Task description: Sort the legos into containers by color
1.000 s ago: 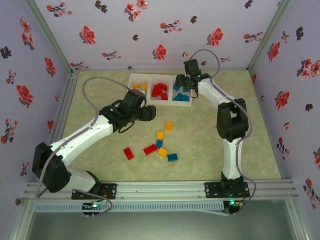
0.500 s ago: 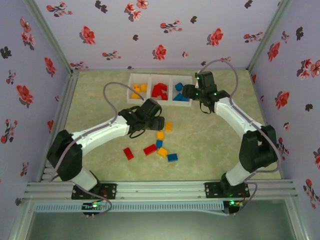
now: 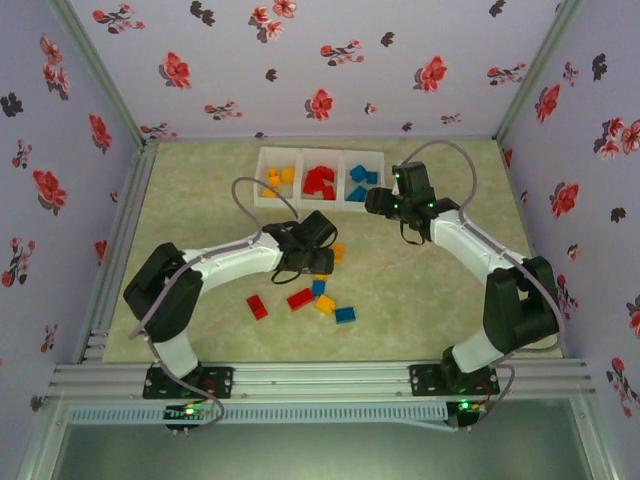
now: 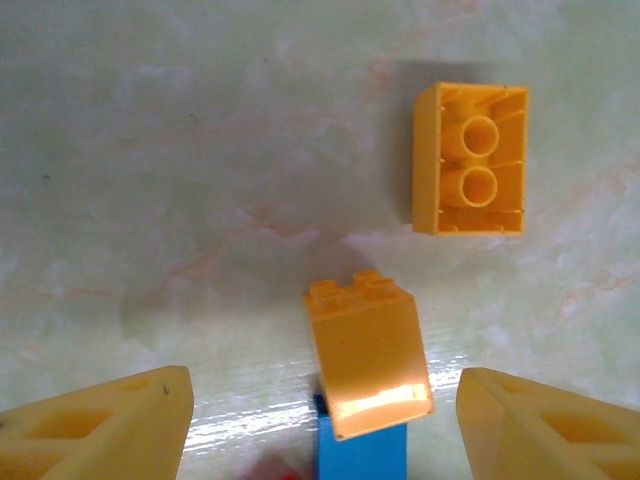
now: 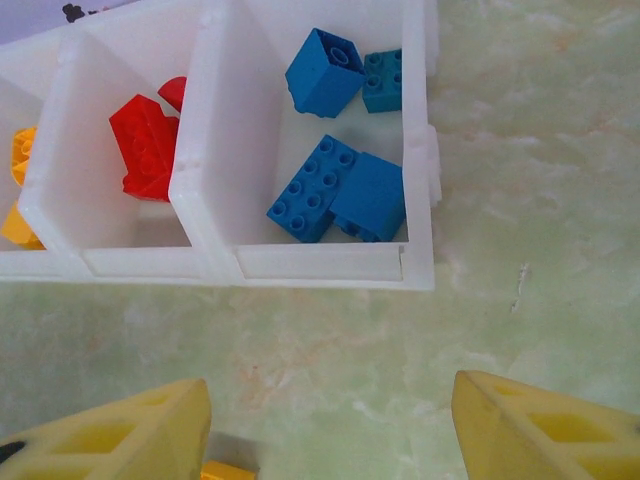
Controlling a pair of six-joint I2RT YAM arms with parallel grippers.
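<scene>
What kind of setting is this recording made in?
Probably a lab test booth, not a home: floral-papered walls box in a marbled table, and the left arm and right arm are bolted to a metal rail at its near edge.

Around my pale green marbled tabletop (image 3: 190, 180) stand three lilac walls papered with red and dark flowers (image 3: 330, 60), behind it and at both sides; a ribbed aluminium rail (image 3: 330, 375) runs along its near edge.
</scene>
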